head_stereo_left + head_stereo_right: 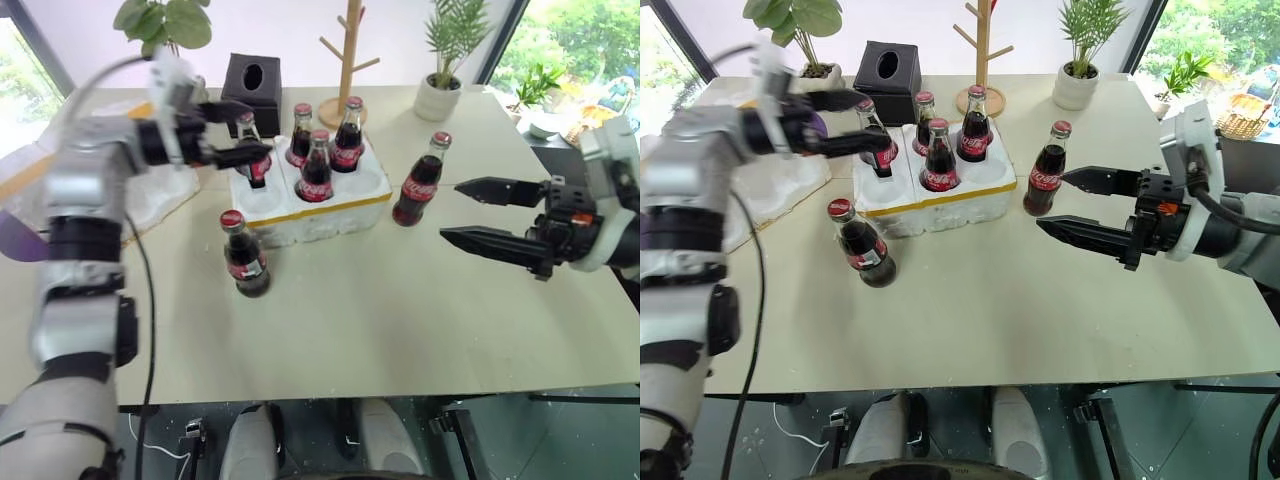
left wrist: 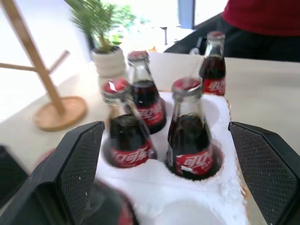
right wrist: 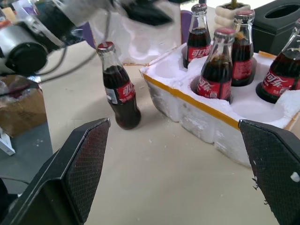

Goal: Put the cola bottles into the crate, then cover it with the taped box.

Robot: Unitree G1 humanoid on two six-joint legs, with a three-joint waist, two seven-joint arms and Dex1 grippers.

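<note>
My right pincer (image 1: 455,210) is spread wide with nothing in it, fingers lying about level and pointing across the bench (image 1: 400,320) toward my left. The small glass cola bottle with red cap and red label (image 1: 419,180) that's loose on that side stands upright just past the fingertips, right beside the low white styrofoam crate with the thin yellow stripe (image 1: 330,208). So it's my right arm's job, I reckon: slide in sideways around the vertical neck. My left pincer (image 1: 238,133) is also wide open and empty, hovering over the crate's left end next to the four bottles sitting in wells. The other loose bottle (image 1: 244,255) stands in front of the crate, closer to my left arm.
</note>
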